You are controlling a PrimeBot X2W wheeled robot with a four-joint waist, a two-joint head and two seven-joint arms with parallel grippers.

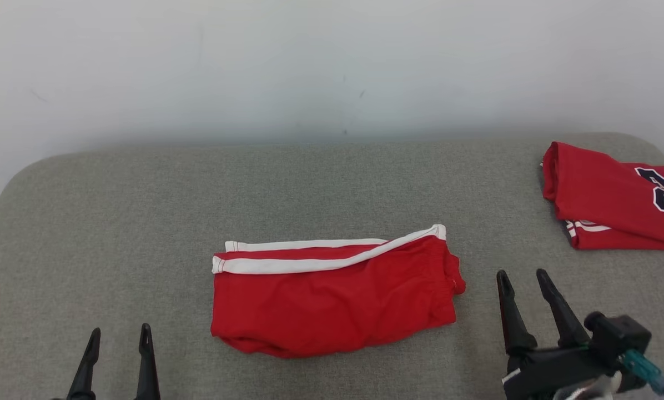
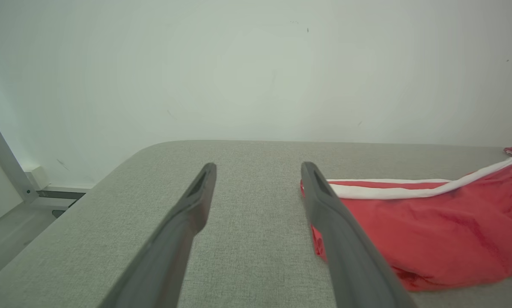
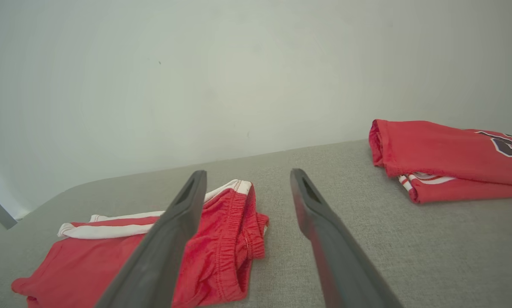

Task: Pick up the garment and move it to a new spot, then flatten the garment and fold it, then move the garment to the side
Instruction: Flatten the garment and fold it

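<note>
1. Wall (image 1: 332, 66): pale and plain, with a few faint scuffs. It rises behind the far edge of the table.

2. Table (image 1: 115, 222): covered in grey woven cloth, with rounded far corners. It carries both items of clothing.

3. Shorts (image 1: 332, 300): the garment. Red with white stripe trim along the far edge, folded into a rough rectangle and lying flat. They sit near the middle of the table, toward its front. The gathered waistband end is at the robot's right. They lie between the two sets of jaws and neither touches them.

4. Jersey (image 1: 604, 200): red and folded, with a dark number outlined in white on top. It lies at the far right of the table, well apart from the shorts, and is cut off by the edge of the head view.

5. Right jaws: two long dark fingers (image 1: 509, 311) set apart, with nothing between them. They are just beside the waistband end of the shorts, tips toward the wall.

6. Left jaws: two dark fingers (image 1: 145, 355) likewise parted and empty, at the lower left. They are over bare table, to the left of the shorts.
</note>
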